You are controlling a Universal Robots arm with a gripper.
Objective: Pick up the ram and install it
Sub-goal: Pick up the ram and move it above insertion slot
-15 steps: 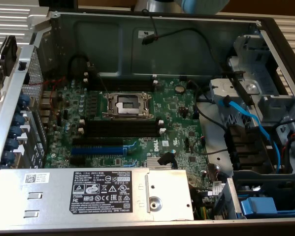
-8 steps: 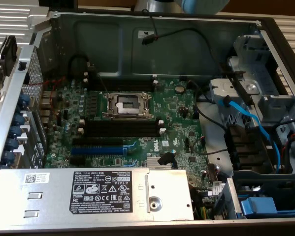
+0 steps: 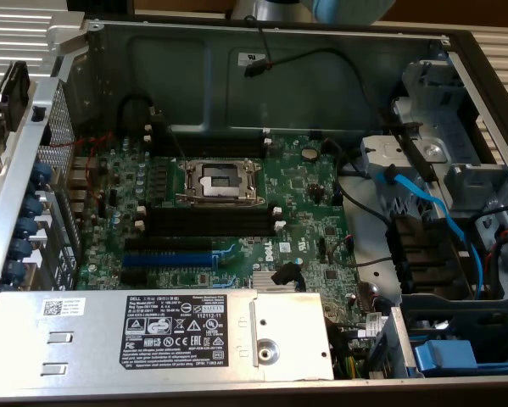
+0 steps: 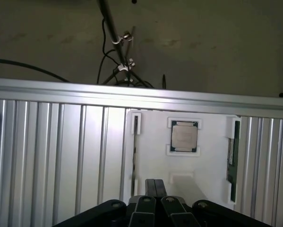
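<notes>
Task judged to be at its start: the ram (image 4: 233, 158), apparently a dark green stick though the view of it is poor, is seen lying untouched in a recess at one edge of the white holder (image 4: 207, 158). A processor chip (image 4: 184, 136) is seated at the holder's middle. The gripper (image 4: 155, 185) is closed fully on nothing, poised over the holder nearer its middle than the ram's recess. The black memory slots (image 3: 207, 222) are seen empty, so pick-up and installation are both left undone.
</notes>
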